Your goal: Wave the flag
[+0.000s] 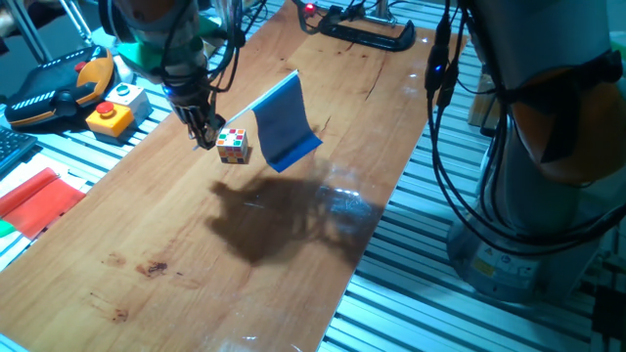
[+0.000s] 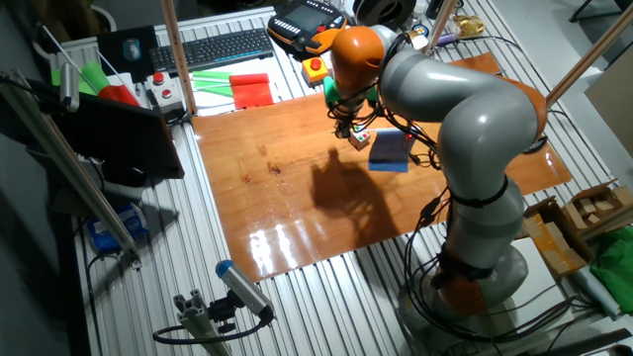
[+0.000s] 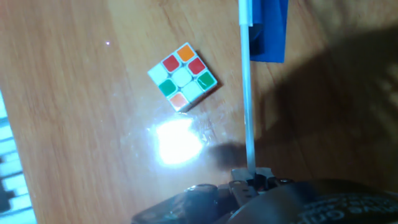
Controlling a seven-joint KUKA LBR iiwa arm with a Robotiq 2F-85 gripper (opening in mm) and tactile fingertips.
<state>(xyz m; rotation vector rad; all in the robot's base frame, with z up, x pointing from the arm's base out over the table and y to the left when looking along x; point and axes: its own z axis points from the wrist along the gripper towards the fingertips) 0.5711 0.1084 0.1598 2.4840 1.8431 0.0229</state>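
Note:
The flag is a royal-blue cloth (image 1: 285, 122) on a thin white stick (image 1: 249, 104). My gripper (image 1: 204, 134) is shut on the low end of the stick and holds the flag above the wooden table, stick slanting up to the right. In the hand view the stick (image 3: 246, 87) runs straight up from my gripper (image 3: 251, 177) to the blue cloth (image 3: 270, 28). In the other fixed view the cloth (image 2: 390, 148) hangs just right of my gripper (image 2: 348, 127). The small multicoloured cube (image 1: 233, 145) lies on the table well below my fingers; it also shows in the hand view (image 3: 183, 76).
The wooden table top (image 1: 196, 254) carries the arm's dark shadow. A red flat sheet (image 1: 37, 200) lies off the table's left edge. A yellow box with a red button (image 1: 110, 117) and a pendant (image 1: 59, 88) sit at the far left. A black clamp (image 1: 367, 34) lies at the far end.

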